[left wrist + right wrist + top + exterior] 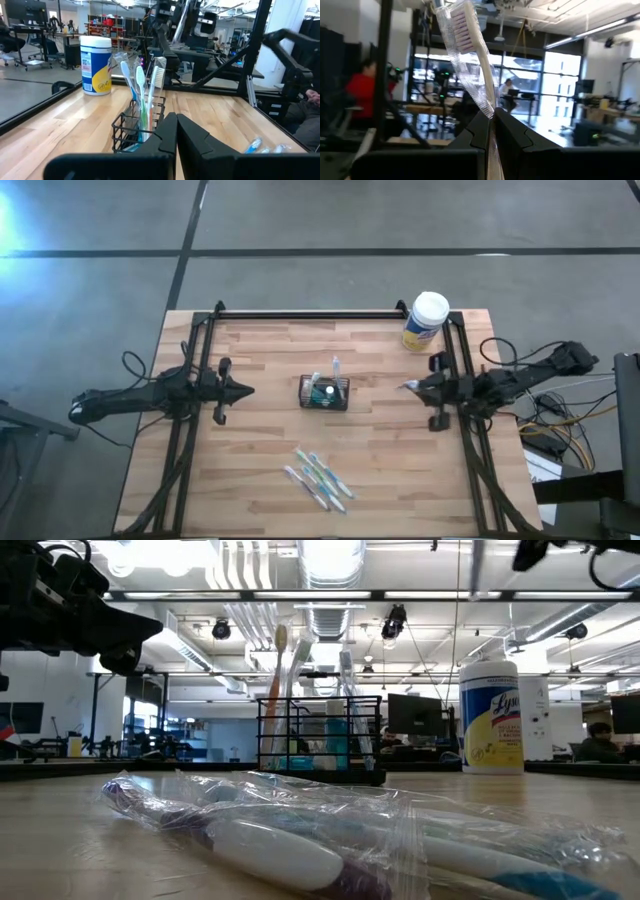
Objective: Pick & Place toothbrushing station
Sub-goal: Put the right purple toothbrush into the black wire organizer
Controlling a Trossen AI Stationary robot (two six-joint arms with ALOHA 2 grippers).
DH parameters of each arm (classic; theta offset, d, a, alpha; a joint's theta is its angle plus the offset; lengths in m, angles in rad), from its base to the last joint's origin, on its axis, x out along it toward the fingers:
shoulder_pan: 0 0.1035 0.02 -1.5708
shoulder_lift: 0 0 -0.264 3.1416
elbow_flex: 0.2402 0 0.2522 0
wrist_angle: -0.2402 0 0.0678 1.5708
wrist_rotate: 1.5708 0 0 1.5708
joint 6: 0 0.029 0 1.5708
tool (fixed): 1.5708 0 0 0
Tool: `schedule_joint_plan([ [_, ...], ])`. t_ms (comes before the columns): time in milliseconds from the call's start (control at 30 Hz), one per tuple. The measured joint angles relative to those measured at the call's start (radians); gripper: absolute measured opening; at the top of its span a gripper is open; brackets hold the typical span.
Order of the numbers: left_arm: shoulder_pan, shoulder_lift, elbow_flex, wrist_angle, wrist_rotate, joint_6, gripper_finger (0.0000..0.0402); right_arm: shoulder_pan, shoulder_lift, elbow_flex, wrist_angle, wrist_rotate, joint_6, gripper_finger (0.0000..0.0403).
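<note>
The toothbrushing station (325, 393) is a small black wire holder at the table's middle. Several toothbrushes (142, 85) stand upright in it. My right gripper (410, 387), right of the station and above the table, is shut on a white toothbrush in a clear wrapper (470, 45). My left gripper (246, 391) hovers left of the station, pointing at it, shut with nothing in it (176, 132). Several wrapped toothbrushes (318, 478) lie flat on the table nearer the front edge (300, 840). My right gripper pinches the wrapped toothbrush by its handle (489, 111) between the two fingers. The brush sticks out past the fingertips, tilted, its bristle head (462, 22) at the free end. It is lifted clear of the table.
A white-lidded canister with a yellow label (426, 321) stands at the far right corner (490, 715). Black frame rails (300, 313) run along the table's far edge and both sides. Bare wood lies between the station and each gripper.
</note>
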Motion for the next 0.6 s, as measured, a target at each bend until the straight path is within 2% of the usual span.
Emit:
schedule_joint_plan([
  [133,0.000,0.000,0.000,0.000,0.000,0.000,0.0010,-0.041,0.204,0.092,0.143,-0.020,-0.055,0.0017],
  [233,0.000,0.000,0.000,0.000,0.000,0.001,0.0010,-0.084,0.310,0.161,0.166,-0.111,-0.068,0.0017],
  [367,0.000,0.000,0.000,0.000,0.000,0.002,0.0010,-0.168,0.418,0.224,0.169,-0.229,0.004,0.0017],
  [600,0.000,0.000,0.000,0.000,0.000,0.002,0.0010,-0.275,0.570,0.247,0.237,-0.337,0.122,0.0017],
])
